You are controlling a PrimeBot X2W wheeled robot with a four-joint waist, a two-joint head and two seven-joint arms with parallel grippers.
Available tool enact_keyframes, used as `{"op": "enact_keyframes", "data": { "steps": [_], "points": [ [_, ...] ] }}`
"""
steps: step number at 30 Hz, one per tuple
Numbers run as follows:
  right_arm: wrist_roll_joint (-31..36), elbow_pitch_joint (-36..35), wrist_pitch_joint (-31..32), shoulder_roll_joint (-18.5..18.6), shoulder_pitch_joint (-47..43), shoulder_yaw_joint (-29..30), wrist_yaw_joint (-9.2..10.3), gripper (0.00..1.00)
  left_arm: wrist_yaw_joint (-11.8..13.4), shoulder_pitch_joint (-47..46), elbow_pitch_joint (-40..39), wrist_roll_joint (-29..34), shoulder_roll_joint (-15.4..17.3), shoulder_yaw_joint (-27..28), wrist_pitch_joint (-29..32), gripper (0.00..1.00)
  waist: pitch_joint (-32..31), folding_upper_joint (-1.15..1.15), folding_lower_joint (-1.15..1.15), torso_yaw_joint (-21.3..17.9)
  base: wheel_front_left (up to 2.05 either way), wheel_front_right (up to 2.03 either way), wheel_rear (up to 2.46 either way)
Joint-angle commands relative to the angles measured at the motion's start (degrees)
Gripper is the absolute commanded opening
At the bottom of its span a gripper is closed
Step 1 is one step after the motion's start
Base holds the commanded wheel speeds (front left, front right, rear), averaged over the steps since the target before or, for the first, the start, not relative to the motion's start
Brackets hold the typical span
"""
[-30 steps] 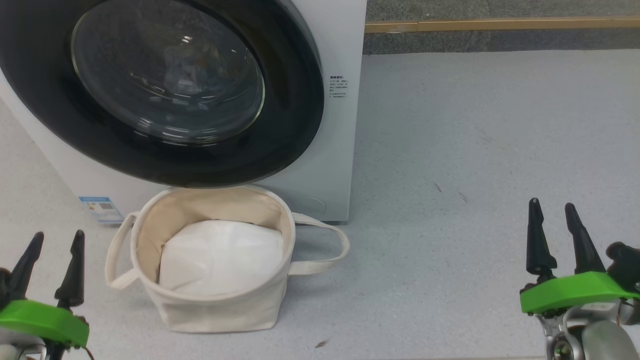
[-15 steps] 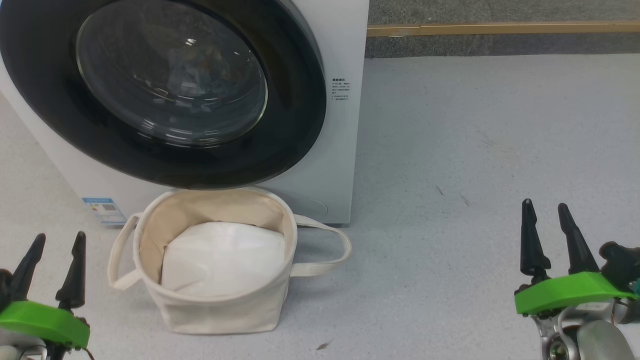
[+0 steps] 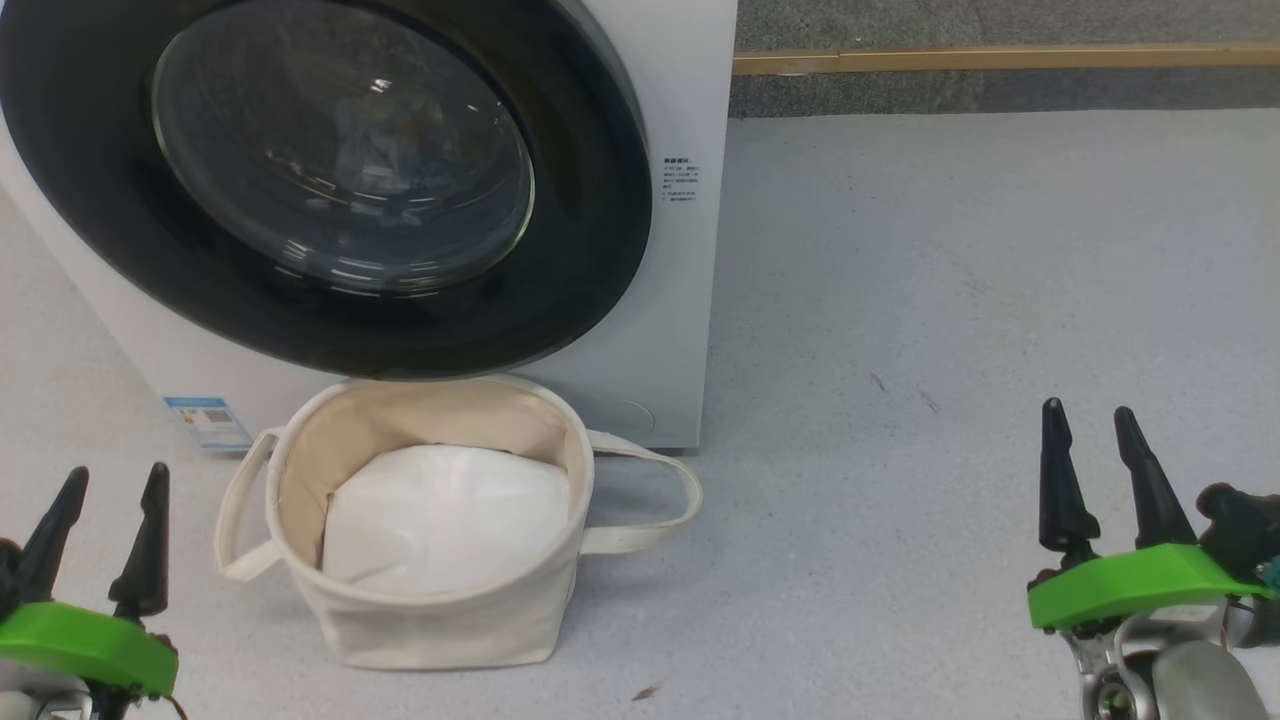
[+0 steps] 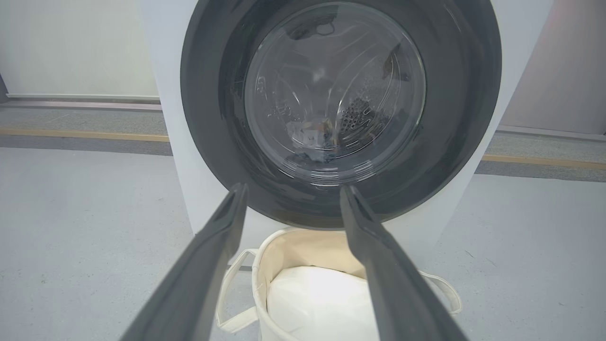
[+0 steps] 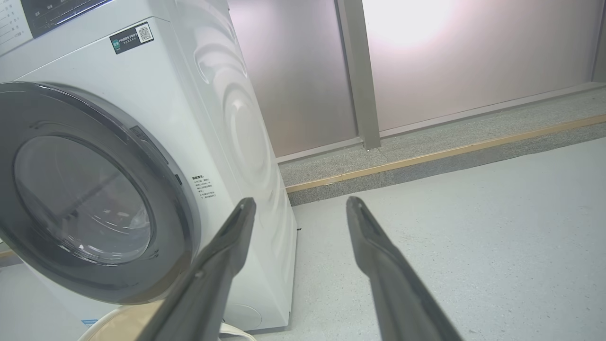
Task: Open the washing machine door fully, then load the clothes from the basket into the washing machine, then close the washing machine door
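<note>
Down on the floor, right against the washing machine [image 3: 690, 300], sits the basket [image 3: 440, 630] with just a white sheet [image 3: 450, 520] in it. Pretty sure the washing machine door [image 3: 600, 250] is shut, and that looks like the clothes [image 4: 310, 135] behind the glass. The door is up and to the right of the left gripper [image 3: 118, 470], which is the nearer one. The right gripper [image 3: 1086, 408] hangs well off to the side. Both are spread wide and empty.

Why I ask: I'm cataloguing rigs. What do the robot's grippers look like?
Left gripper and right gripper match: two long black fingers tapering to points, mounted on a bright green bracket. Below the right one's bracket sits a silvery metal wrist.
</note>
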State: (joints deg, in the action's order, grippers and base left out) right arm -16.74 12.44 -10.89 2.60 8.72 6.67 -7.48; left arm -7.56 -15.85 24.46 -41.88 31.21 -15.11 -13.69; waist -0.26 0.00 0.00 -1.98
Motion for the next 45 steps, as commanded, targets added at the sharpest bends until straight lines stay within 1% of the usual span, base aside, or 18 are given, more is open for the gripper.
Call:
{"op": "enact_keyframes", "data": {
  "steps": [1, 11, 17, 18, 24, 28, 31, 35, 45],
  "points": [
    [0.1, -1.9, 0.2, 0.3, 0.6, -1.4, -0.01, 1.00, 0.1, -3.1, -1.4, -0.2, 3.2, 2.5, -0.7, 1.00, 0.0, 0.00, 0.00, 0.0, 0.00, 0.00, 0.00],
    [0.2, -1.9, 0.3, 0.3, 0.7, -1.4, -0.01, 1.00, 0.1, -3.3, -1.7, -0.8, 3.2, 2.6, -0.9, 1.00, 0.1, 0.00, 0.00, 0.0, 0.00, 0.00, 0.00],
    [0.1, -1.9, 0.2, 0.3, 0.7, -1.5, -0.01, 1.00, 0.1, -3.4, -2.4, -1.4, 3.4, 1.5, -0.9, 1.00, 0.1, 0.00, 0.00, 0.1, 0.00, 0.00, 0.00],
    [0.0, 0.1, 0.1, 0.0, 0.0, -0.1, 0.00, 0.00, 0.0, 0.0, -1.0, -1.2, 0.2, -0.9, -0.1, 0.00, 0.1, 0.00, 0.00, 0.1, 0.00, 0.00, 0.00],
    [-0.5, 5.3, 0.2, -0.5, -2.6, -0.2, -0.01, 0.00, 0.0, 4.2, 1.9, -1.5, -4.8, -3.2, 0.2, 0.00, 0.1, 0.00, 0.00, 0.1, 0.00, 0.00, 0.00],
    [-2.3, 5.3, 0.7, -0.5, -2.6, -0.1, -0.01, 0.00, 0.0, 4.4, 1.6, -2.7, -5.3, -2.6, 0.7, 0.00, 0.1, 0.00, 0.04, 0.2, 0.00, 0.00, 0.00],
    [-4.1, 5.1, 1.1, -0.5, -2.6, -0.1, -0.01, 0.00, 0.0, 4.6, 1.2, -3.9, -5.9, -2.0, 1.2, 0.00, 0.0, 0.00, 0.13, 0.2, 0.00, 0.00, 0.00],
    [-6.6, 5.0, 1.6, -0.5, -2.7, -0.2, -0.01, 0.00, 0.0, 4.8, 0.9, -5.5, -6.6, -1.3, 1.8, 0.00, 0.1, 0.00, 0.02, 0.3, 0.00, 0.00, 0.00],
    [-13.2, 4.6, 3.1, -0.4, -2.7, -0.2, -0.01, 0.00, 0.0, 5.2, -0.2, -9.8, -8.7, 0.9, 3.5, 0.00, 0.2, 0.00, 0.00, 0.4, 0.00, 0.00, 0.00]
  ]
}}
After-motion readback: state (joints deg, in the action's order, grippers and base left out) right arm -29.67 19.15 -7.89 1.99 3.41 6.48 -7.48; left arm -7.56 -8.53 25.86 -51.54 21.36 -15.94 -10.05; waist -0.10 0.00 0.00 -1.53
